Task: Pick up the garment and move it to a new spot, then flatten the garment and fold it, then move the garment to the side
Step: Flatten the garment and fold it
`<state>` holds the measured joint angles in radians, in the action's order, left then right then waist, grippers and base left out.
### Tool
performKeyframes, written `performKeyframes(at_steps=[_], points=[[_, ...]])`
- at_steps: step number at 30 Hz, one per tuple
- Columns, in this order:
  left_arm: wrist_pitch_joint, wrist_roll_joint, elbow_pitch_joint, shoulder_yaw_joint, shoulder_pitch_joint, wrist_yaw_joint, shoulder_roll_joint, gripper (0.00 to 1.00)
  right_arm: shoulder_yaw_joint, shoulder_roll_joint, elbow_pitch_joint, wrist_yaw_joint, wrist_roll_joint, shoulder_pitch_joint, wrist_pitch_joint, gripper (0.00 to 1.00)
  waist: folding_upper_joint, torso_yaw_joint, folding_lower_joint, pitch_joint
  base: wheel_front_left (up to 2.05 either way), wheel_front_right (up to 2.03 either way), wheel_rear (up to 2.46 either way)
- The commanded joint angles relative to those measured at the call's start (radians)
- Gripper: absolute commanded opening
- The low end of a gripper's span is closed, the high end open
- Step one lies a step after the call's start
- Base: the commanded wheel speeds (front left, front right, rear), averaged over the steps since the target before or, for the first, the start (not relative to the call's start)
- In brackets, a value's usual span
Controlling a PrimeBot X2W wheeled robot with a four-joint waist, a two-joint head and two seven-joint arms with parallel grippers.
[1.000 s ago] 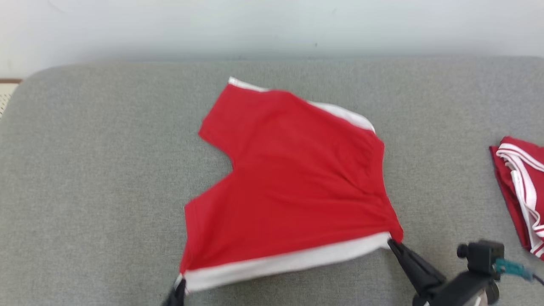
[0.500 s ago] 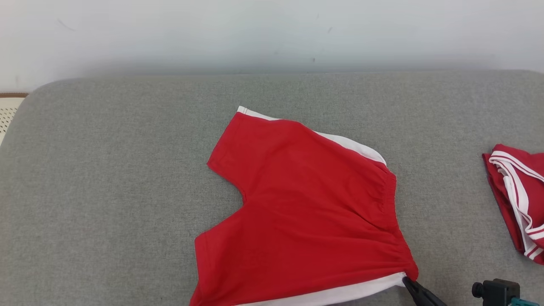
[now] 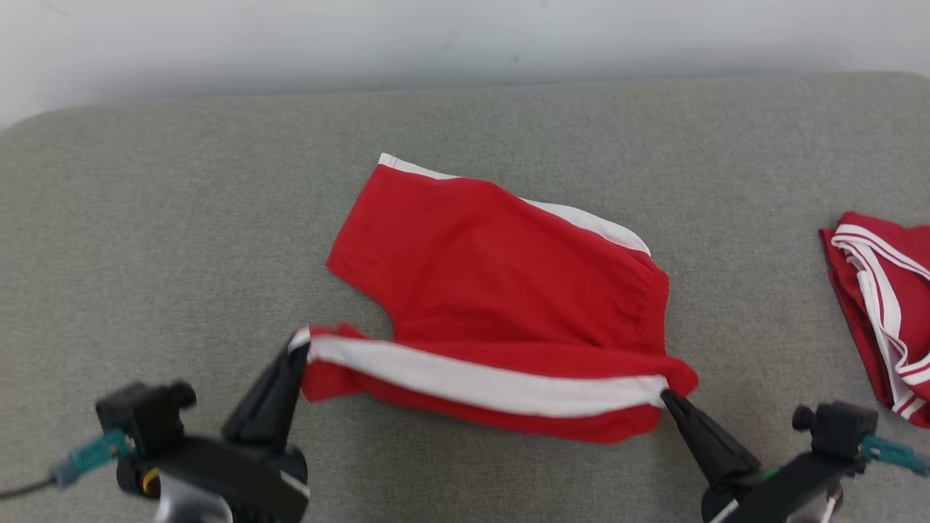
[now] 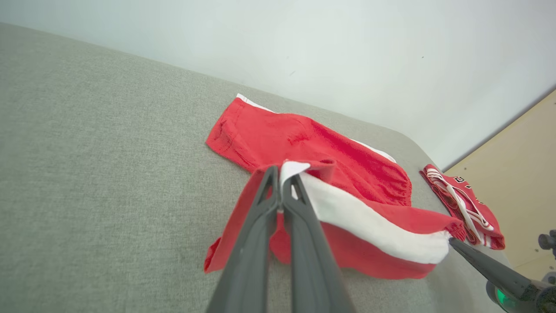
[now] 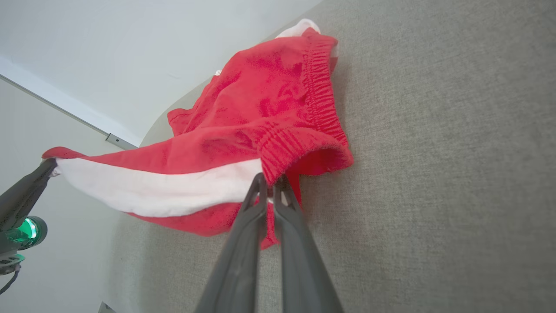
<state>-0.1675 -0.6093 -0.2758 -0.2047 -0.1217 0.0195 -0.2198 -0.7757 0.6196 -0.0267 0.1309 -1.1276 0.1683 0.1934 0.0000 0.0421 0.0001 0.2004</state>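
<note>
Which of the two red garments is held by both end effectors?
The red shorts in the middle, pinched at their white-striped edge; the garment at the right edge lies untouched.

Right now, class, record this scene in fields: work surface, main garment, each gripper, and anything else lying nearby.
surface: grey fabric surface
garment: red shorts with white side stripes, far part flat, near striped edge lifted
left gripper: shut on the stripe's hem end
right gripper: shut on the waistband end
nearby: second red-and-white garment, on the robot's right, apart from the shorts
</note>
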Motion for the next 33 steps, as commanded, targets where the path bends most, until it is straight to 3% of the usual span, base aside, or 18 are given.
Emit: performKeyframes(at_steps=[1, 5, 8, 14, 21, 33], points=[[0.003, -0.009, 0.021, 0.011, -0.051, 0.001, 0.01, 0.0, 0.006, -0.01, 0.002, 0.0, 0.007, 0.032, -0.007, 0.0, 0.0, -0.027, -0.0001, 0.029, 0.0, 0.0, 0.0], [0.003, -0.063, 0.137, 0.028, -0.213, -0.004, 0.058, 0.0, 0.027, -0.038, 0.0, 0.0, 0.012, 0.099, -0.011, 0.0, 0.0, -0.042, -0.0001, 0.066, 0.0, 0.0, 0.0], [0.015, -0.047, 0.25, 0.035, -0.332, -0.001, 0.067, 0.0, 0.039, -0.061, -0.008, 0.0, 0.015, 0.16, -0.013, 0.0, 0.0, -0.059, -0.0001, 0.094, 0.0, 0.0, 0.0], [0.007, -0.044, 0.525, 0.035, -0.595, -0.037, 0.058, 0.0, 0.05, -0.123, -0.081, 0.0, 0.026, 0.304, -0.006, 0.0, 0.0, -0.103, -0.0001, 0.154, 0.0, 0.0, 0.0], [-0.013, -0.029, 0.741, 0.027, -0.774, -0.051, 0.045, 0.0, 0.015, -0.173, -0.139, 0.0, 0.009, 0.415, -0.001, 0.0, 0.0, -0.147, -0.0001, 0.203, 0.0, 0.0, 0.0], [0.057, -0.011, 1.047, 0.018, -0.966, -0.079, 0.041, 0.0, -0.085, -0.214, -0.236, 0.0, -0.053, 0.552, 0.037, 0.0, 0.0, -0.2, -0.0001, 0.254, 0.0, 0.0, 0.0]])
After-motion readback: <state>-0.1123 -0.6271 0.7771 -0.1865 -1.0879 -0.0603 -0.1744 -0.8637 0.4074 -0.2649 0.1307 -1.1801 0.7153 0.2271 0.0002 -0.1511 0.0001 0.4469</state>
